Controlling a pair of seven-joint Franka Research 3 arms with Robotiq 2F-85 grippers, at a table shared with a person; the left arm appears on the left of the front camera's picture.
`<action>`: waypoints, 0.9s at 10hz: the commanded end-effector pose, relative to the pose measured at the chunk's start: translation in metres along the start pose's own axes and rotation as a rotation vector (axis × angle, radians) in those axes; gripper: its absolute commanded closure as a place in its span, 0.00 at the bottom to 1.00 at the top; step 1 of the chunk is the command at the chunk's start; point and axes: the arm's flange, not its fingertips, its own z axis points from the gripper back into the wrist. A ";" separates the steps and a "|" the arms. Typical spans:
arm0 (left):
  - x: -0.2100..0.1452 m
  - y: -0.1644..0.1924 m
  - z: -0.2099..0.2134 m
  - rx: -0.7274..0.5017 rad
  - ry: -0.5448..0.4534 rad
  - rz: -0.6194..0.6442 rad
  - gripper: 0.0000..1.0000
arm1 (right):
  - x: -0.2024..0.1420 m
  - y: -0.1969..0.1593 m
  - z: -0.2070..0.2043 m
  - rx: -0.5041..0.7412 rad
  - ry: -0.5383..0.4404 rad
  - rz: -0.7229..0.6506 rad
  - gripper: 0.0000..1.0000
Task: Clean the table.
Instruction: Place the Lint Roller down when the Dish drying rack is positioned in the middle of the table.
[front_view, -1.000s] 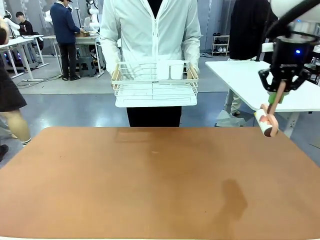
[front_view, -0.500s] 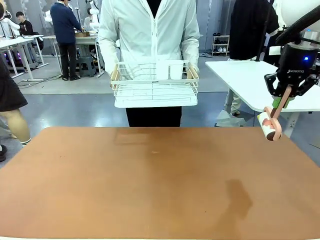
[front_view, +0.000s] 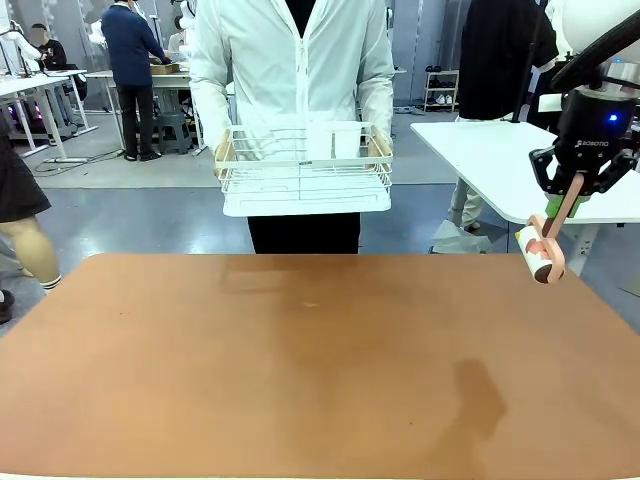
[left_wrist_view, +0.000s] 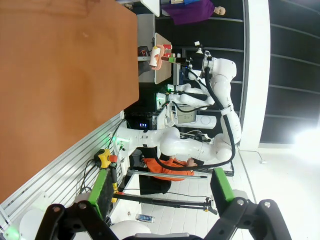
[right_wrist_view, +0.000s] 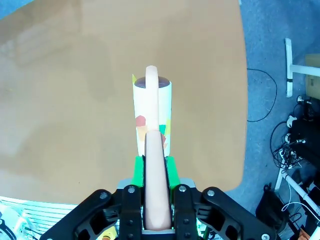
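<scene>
1. R gripper (front_view: 567, 197) pinching roller (front_view: 541, 256) by its handle, over table (front_view: 250, 380), far-right corner.
2. L gripper (left_wrist_view: 162, 187) spread, off table's edge.
3. Person holds rack (front_view: 305, 185) beyond far edge.

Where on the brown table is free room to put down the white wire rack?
The whole reddish-brown table top lies bare. Only its far right corner is crowded: the right pincer holds a pink-handled white lint roller there.
</scene>
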 end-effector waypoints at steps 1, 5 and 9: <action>-0.003 -0.001 0.001 -0.009 0.000 -0.005 0.00 | 0.002 0.002 0.004 -0.010 0.001 -0.009 0.79; -0.003 -0.001 0.001 -0.009 0.000 -0.005 0.00 | 0.002 0.002 0.004 -0.010 0.001 -0.009 0.79; -0.003 -0.001 0.001 -0.009 0.000 -0.005 0.00 | 0.002 0.002 0.004 -0.010 0.001 -0.009 0.79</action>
